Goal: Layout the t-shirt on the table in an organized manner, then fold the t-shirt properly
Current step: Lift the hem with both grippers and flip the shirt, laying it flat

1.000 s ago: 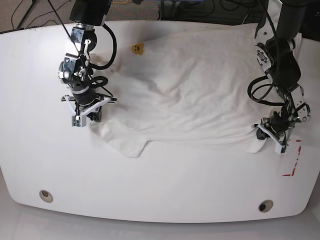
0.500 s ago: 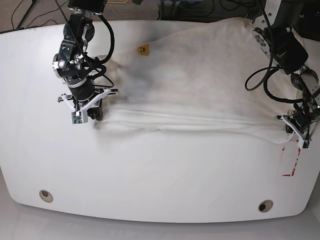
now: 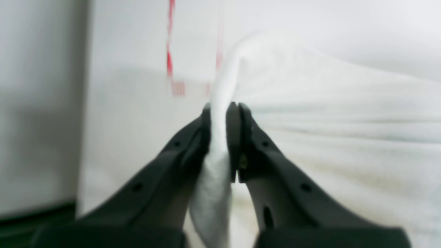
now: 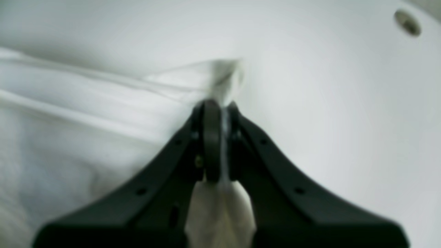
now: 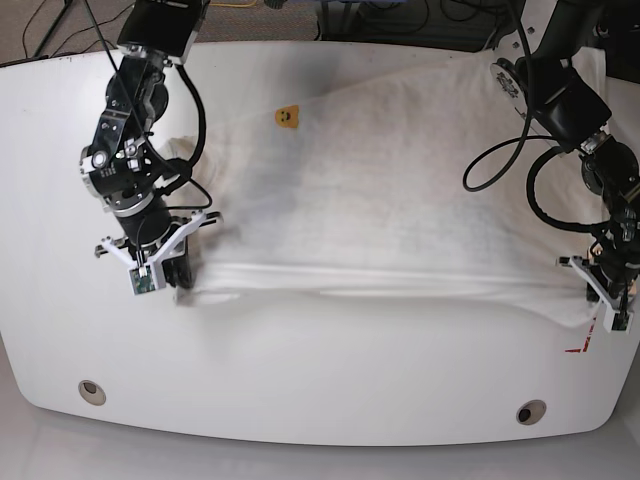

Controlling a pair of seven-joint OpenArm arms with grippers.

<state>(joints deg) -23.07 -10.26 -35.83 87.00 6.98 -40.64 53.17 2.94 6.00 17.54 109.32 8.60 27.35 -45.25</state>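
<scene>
Both arms reach down from the far side of the table (image 5: pixel 320 390), forearms angled toward the near edge, wrists bent so the pincers point at the tabletop. Left gripper (image 3: pixel 224 113) is clamped tight on a bunched fold of the t-shirt (image 5: pixel 400 190); white cloth passes up between the jaws and hangs out behind them. It sits high over the table's side edge in the base view (image 5: pixel 603 290), with the red-and-white tape mark (image 5: pixel 583 335) just beyond its tips and partly hidden by the raised cloth in the left wrist view. Right gripper (image 4: pixel 215 113) is likewise closed on a thin pinch of shirt edge, fabric trailing back between the fingers (image 4: pixel 210 137); in the base view it is at the opposite end of the shirt (image 5: pixel 160 270). The shirt is pulled taut between the two pincers, its near hem a nearly straight line from one to the other, the rest spread back across the table to the far edge with shallow wrinkles. A small yellow smiley (image 5: pixel 286 117) shows on the cloth. No containers in view. Bare tabletop lies ahead of both pincers toward the near edge, with one grommet hole (image 5: pixel 92 391) beyond the right pincer and another (image 5: pixel 530 411) beyond the left. Outboard of the left pincer the table edge is close; outboard of the right there is more bare surface.
</scene>
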